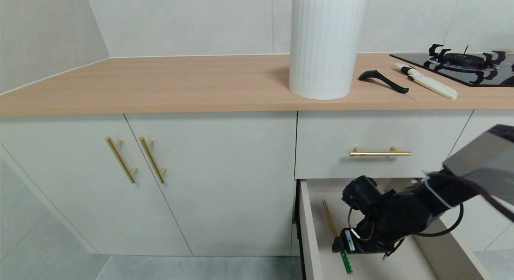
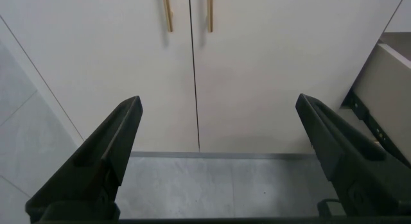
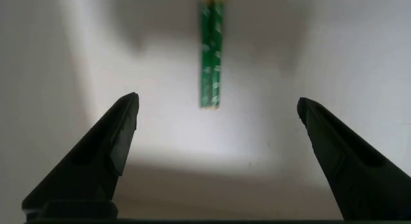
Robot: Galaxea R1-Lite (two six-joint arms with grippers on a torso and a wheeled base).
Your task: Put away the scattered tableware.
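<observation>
Light-brown wood is what I see first in the head view: the long wood-grain desk [image 1: 180,83] running along the tiled wall. A tall white ribbed cylindrical container [image 1: 323,43] stands upright on it. Just to its right lies a black curved-handled utensil [image 1: 383,81], and beside that a cream-bladed knife [image 1: 425,81]; the two are apart. The black gas hob [image 1: 461,65] sits at the far right end. Under the desk, the closed cream drawer with a brass bar handle [image 1: 379,153] sits above an open cream drawer [image 1: 310,227]. My right gripper [image 1: 341,244] is low inside that open drawer. A pair of wooden chopsticks with green patterned ends [image 1: 330,219] lies on the drawer bottom near its left wall, with the green ends showing just below the gripper.

In the left wrist view, my left gripper [image 2: 218,105] hangs in front of the two closed cream cabinet doors [image 2: 257,70] and above the grey tiled floor [image 2: 218,185]. Its black fingers [image 2: 103,160] are spread wide with nothing between them.

In the right wrist view, the right gripper [image 3: 218,102] faces the pale drawer bottom [image 3: 270,153]. Its fingers [image 3: 106,153] are spread wide. The chopsticks [image 3: 212,63] lie flat, side by side, ahead of the fingertips and in line with the gap, touching neither finger.
</observation>
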